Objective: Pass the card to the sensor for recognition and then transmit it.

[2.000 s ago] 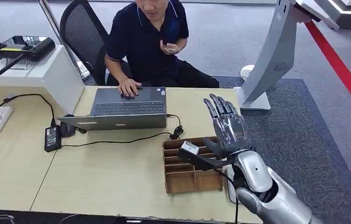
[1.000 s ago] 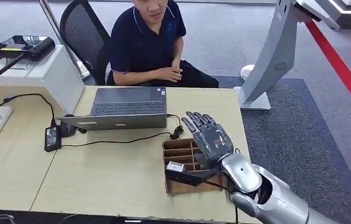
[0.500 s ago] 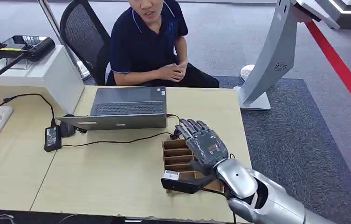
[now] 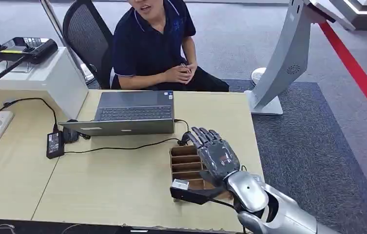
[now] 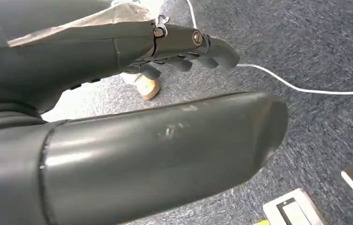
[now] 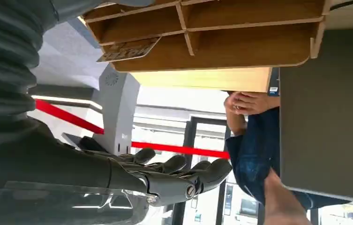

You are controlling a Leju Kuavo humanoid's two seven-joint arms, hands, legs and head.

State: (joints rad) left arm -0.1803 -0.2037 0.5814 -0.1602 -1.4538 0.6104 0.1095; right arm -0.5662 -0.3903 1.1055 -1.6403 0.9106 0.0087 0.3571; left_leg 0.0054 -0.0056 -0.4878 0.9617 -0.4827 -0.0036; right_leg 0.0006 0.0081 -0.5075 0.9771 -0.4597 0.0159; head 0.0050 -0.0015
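1. Grey-blue carpet [image 4: 313,146] covers the floor to the robot's right, with a red stripe [image 4: 361,78] running along the paler floor beyond it
2. A pale wood table [image 4: 108,180] spans the foreground of the head view, butted against a white cabinet [image 4: 35,78] at its far left corner
3. A person [image 4: 147,44] in a dark blue polo shirt sits in a black mesh chair [image 4: 86,34] on the far side of the table, both hands clasped together near the lap
4. A tall grey stand [image 4: 283,63] leans up from a white base on the floor, just beyond the table's far right corner
5. A grey laptop [image 4: 132,113] lies opened out in front of the person, a black cable trailing from it across the table
6. A brown wooden tray [image 4: 183,161], split into compartments, sits near the table's right edge, closer to the robot than the laptop
7. The right hand [image 4: 218,156] hovers flat over the tray, fingers stretched out and apart, holding nothing
8. The left hand [image 5: 118,47] hangs above carpet and a white cable, fingers loosely bent and apart from the thumb, with nothing in them
9. The card [image 6: 127,49], printed with lettering, leans tilted in one compartment of the tray, as the right wrist view shows
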